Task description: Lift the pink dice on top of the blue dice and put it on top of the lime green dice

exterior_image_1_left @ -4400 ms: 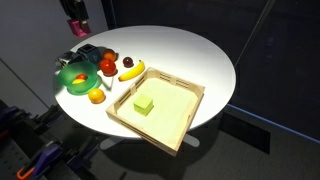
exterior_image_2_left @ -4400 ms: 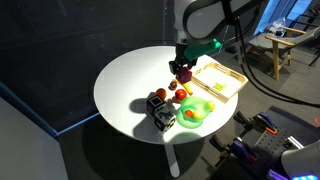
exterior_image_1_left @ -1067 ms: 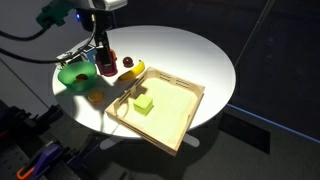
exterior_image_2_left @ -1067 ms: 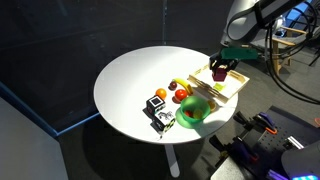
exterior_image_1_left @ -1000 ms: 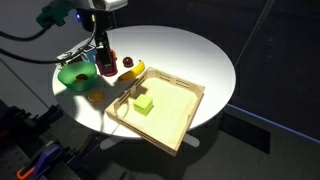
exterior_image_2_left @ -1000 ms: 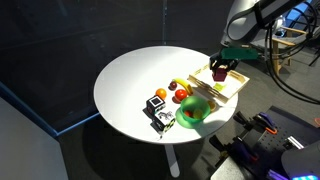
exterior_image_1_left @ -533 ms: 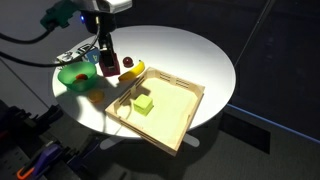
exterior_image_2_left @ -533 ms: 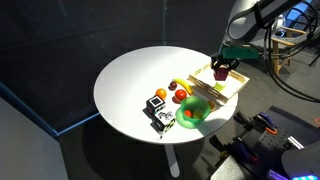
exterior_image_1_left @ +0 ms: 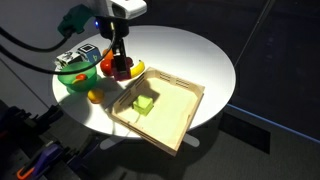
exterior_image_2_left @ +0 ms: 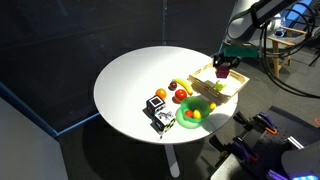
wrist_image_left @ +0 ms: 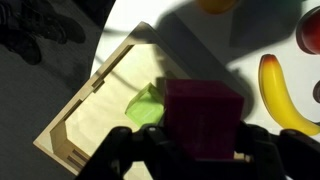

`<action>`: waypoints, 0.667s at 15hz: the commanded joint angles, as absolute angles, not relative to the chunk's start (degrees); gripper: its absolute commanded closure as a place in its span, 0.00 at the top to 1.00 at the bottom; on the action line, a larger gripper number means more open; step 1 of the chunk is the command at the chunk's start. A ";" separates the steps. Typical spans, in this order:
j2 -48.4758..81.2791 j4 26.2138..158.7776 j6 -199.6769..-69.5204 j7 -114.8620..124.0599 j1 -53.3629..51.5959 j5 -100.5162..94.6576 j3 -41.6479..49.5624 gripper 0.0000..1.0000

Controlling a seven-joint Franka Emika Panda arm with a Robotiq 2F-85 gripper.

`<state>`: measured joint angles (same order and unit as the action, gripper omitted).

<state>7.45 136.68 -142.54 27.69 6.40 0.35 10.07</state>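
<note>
My gripper [exterior_image_1_left: 120, 66] is shut on the pink dice [wrist_image_left: 205, 120], a magenta cube, and holds it above the table by the near edge of the wooden tray [exterior_image_1_left: 178, 136]. In the wrist view the pink dice fills the space between my fingers [wrist_image_left: 200, 150]. The lime green dice [wrist_image_left: 146, 108] lies flat inside the tray, just beside and below the pink dice; it also shows in an exterior view [exterior_image_1_left: 144, 103]. My gripper also shows over the tray [exterior_image_2_left: 224, 67]. The blue dice is visible behind the green bowl.
A banana [wrist_image_left: 280, 90] lies next to the tray. A green bowl [exterior_image_1_left: 74, 78] with fruit stands at the table's edge, with an orange fruit [exterior_image_1_left: 96, 96] beside it. A black-and-white box [exterior_image_2_left: 158, 108] sits near the bowl [exterior_image_2_left: 193, 114].
My gripper has carried the pink dice away from the green bowl, past the banana, towards the wooden tray and the lime green dice.
</note>
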 commanded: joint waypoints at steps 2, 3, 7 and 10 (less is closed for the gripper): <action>10.00 133.64 -142.78 20.96 8.16 2.09 10.69 0.25; 10.47 133.27 -142.75 19.07 8.53 2.51 10.69 0.25; 12.26 132.27 -142.55 13.27 9.82 2.23 11.12 0.25; 13.55 131.92 -143.00 9.19 10.95 2.31 11.34 0.25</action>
